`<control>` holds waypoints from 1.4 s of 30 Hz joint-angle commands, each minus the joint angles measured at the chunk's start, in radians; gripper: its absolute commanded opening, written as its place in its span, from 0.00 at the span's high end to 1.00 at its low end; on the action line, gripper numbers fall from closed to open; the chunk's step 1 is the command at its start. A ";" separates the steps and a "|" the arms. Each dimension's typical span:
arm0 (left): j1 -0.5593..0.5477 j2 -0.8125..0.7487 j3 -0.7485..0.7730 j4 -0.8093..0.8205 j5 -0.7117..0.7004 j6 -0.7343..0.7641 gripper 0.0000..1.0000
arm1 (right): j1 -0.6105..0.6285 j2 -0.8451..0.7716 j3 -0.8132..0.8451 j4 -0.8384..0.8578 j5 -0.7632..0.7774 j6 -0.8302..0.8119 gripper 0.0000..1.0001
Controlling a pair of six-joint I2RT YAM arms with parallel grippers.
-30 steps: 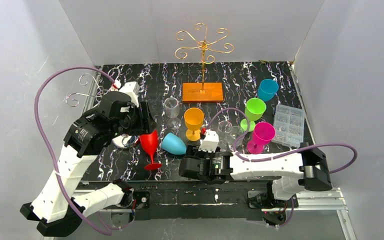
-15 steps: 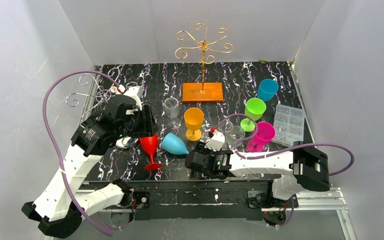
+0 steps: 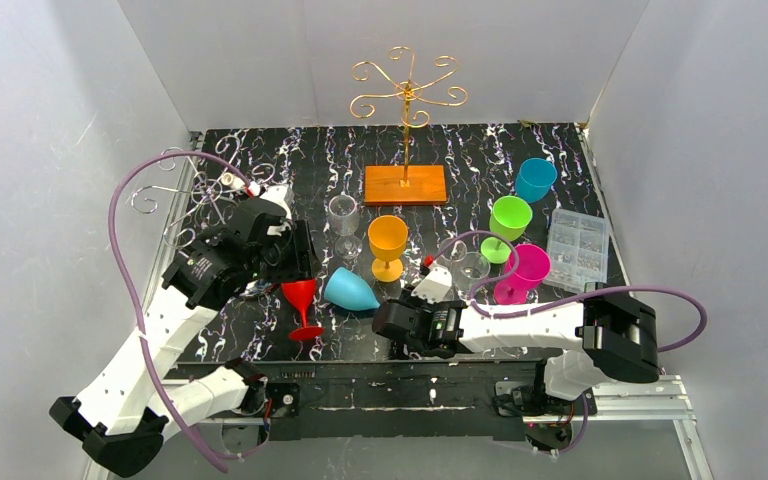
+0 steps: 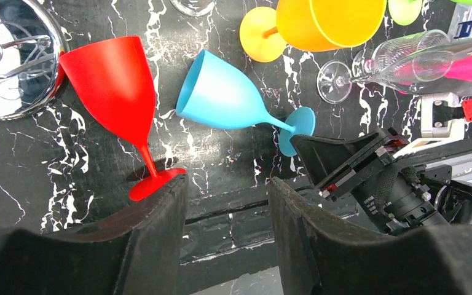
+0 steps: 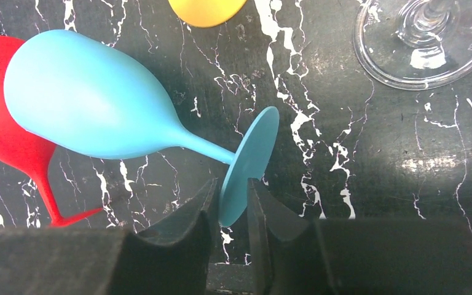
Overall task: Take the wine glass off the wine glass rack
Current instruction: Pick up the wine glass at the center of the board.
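Observation:
A blue wine glass [image 3: 348,288] lies on its side on the black marbled table, its bowl [image 5: 92,104] pointing left and its round foot [image 5: 250,153] standing on edge. My right gripper [image 5: 232,184] is closing on the lower rim of that foot, one finger on each face. My left gripper [image 4: 227,181] hangs open and empty above the near table edge, its left finger beside the foot of a red wine glass [image 4: 114,86] lying on its side. The gold wine glass rack [image 3: 407,95] at the back carries nothing. A silver rack [image 3: 175,185] stands at far left.
An orange glass [image 3: 387,240] and a clear glass [image 3: 344,215] stand just behind the blue one. Green [image 3: 508,218], pink [image 3: 526,268] and teal [image 3: 535,180] cups and a clear plastic box [image 3: 578,250] crowd the right. The silver rack's chrome base [image 4: 12,61] lies near the red glass.
My right gripper has nearly closed from wide open around the blue glass's foot. The left arm has come down a little, its jaws unchanged.

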 commanded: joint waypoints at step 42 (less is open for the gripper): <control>0.075 -0.025 -0.038 0.072 0.299 -0.058 0.44 | 0.008 -0.241 0.123 -0.081 0.033 -0.167 0.95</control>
